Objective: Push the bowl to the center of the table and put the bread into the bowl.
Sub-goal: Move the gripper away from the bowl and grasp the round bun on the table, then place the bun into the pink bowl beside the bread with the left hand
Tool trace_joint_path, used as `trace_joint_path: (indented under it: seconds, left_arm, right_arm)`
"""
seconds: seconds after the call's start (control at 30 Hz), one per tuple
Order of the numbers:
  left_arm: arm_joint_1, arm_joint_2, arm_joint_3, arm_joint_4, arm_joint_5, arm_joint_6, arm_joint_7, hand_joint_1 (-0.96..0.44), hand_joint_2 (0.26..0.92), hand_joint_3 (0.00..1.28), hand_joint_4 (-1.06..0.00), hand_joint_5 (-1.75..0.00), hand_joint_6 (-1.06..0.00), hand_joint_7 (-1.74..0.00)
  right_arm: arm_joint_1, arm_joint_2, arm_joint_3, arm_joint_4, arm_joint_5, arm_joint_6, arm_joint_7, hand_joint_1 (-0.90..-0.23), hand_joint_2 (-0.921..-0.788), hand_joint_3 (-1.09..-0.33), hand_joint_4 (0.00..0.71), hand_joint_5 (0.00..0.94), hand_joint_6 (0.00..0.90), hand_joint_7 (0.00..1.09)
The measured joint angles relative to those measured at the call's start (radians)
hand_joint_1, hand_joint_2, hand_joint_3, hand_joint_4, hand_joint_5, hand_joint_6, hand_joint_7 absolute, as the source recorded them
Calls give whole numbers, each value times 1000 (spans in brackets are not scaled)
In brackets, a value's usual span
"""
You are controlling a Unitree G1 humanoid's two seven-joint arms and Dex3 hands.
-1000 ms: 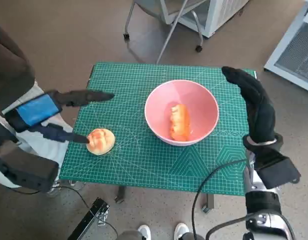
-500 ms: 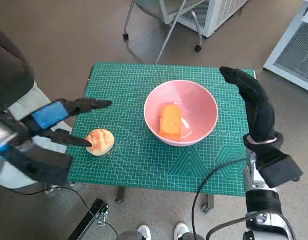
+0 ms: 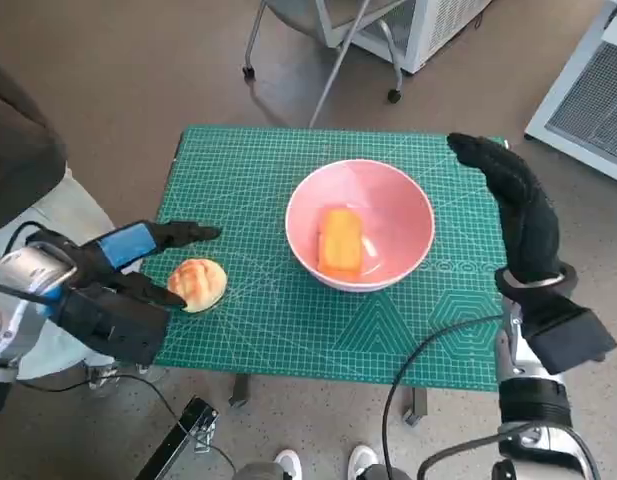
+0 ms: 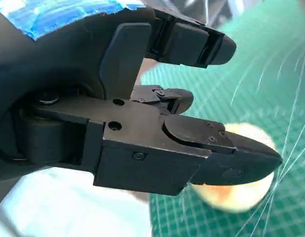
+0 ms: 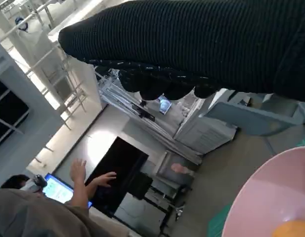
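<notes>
A green cutting mat (image 3: 288, 320) covered the small table on a brown floor. The pink bowl (image 3: 360, 223) sat mid-table, a bread slice (image 3: 339, 241) inside, its long axis running near to far. The left hand (image 3: 128, 262) spread empty beside a round bun (image 3: 197, 283); the right hand (image 3: 518, 210) stood straight, empty.

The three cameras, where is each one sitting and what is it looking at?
Head view: from the robot's head, steeply down at the green cutting-mat table; both forearms show.
Left wrist view: behind the blue-taped black left robot hand, facing the round golden bread bun.
Right wrist view: behind the black knitted-glove right robot hand, facing the room and a person.
Shared: the pink round bowl.
</notes>
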Motion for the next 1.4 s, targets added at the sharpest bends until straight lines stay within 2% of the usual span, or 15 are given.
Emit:
trace_joint_path:
  seconds: [0.37,0.43,0.5,0.53,0.6,0.67,0.9,0.93,0.97,1.03,1.17,1.4]
  left_arm:
    - [-45,-44,-109,116,105,18,-12,-90,776,15,-239,-7,-415,-11]
    - [-57,-54,-130,147,127,16,-4,-21,814,34,-267,-18,-442,-22]
    - [-71,-63,-153,176,156,12,19,57,866,80,-308,-19,-479,-28]
    - [-80,-67,-165,191,170,9,35,110,886,165,-345,-27,-508,-35]
    - [-98,-72,-188,216,202,2,68,159,903,252,-386,-35,-538,-42]
    - [-114,-75,-207,237,232,-3,100,193,914,333,-471,-38,-590,-46]
    - [-167,-89,-257,315,283,-40,207,136,920,311,-705,-104,-777,-120]
    - [-174,-91,-263,327,289,-43,219,88,921,270,-631,-500,-691,-581]
    - [-181,-94,-270,339,295,-50,234,57,921,240,-601,-733,-631,-890]
    - [-191,-97,-281,363,304,-62,267,30,921,197,-602,-902,-588,-1156]
    - [-207,-103,-294,404,306,-82,328,7,920,124,-660,-980,-582,-1348]
    - [-226,-101,-286,422,266,-146,359,1,920,84,-663,-1098,-623,-1257]
  right_arm:
    - [0,-7,-9,0,-4,-9,-3,-586,-921,-856,319,19,1,874]
    - [0,-9,-11,1,-4,-9,-4,-588,-921,-854,322,20,2,873]
    - [0,-10,-13,1,-4,-9,-4,-590,-921,-853,324,21,2,873]
    - [0,-10,-13,1,-4,-9,-4,-591,-921,-852,326,22,3,872]
    - [0,-10,-14,1,-4,-9,-4,-592,-921,-851,327,22,4,871]
    - [0,-10,-15,1,-4,-10,-4,-593,-921,-850,330,23,4,869]
    - [0,-11,-20,2,-4,-17,-4,-596,-921,-848,332,23,7,863]
    - [0,-11,-21,3,-4,-17,-4,-595,-921,-848,333,23,8,862]
    - [0,-11,-21,4,-4,-18,-4,-595,-921,-847,333,23,8,860]
    - [0,-11,-21,6,-4,-21,-4,-594,-921,-847,334,23,9,858]
    - [0,-11,-22,8,-4,-29,-4,-596,-921,-845,337,23,10,851]
    - [0,-11,-25,16,-2,-34,-4,-596,-921,-841,340,23,14,838]
